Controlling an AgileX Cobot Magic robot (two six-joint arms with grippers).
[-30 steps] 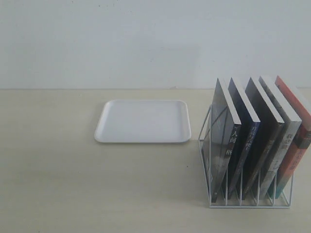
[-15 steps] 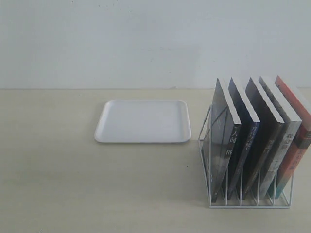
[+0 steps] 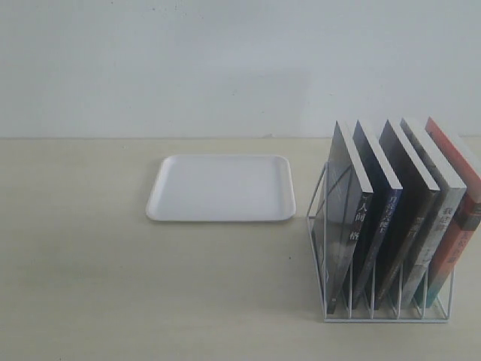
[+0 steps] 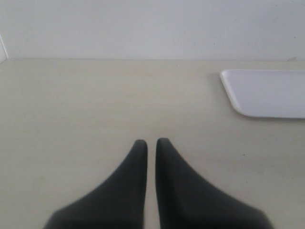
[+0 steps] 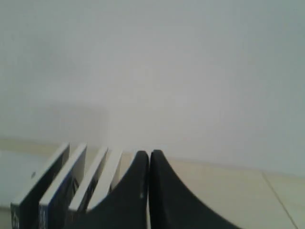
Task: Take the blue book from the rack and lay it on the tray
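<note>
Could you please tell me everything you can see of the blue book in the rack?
The blue book is a thin paperback with a deep blue cover, a blue spine bearing white characters, and white page edges along its top. It stands second from the left in the white wire rack, spine toward the exterior camera, tilted like its neighbours, between a grey book and a dark book. Nothing grips it.

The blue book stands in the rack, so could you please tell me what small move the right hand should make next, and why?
Probably open the right hand and ease it toward the blue book. Its jaws are closed on nothing, and that book leans in the rack, second from the tray side, with no hand on it.
</note>
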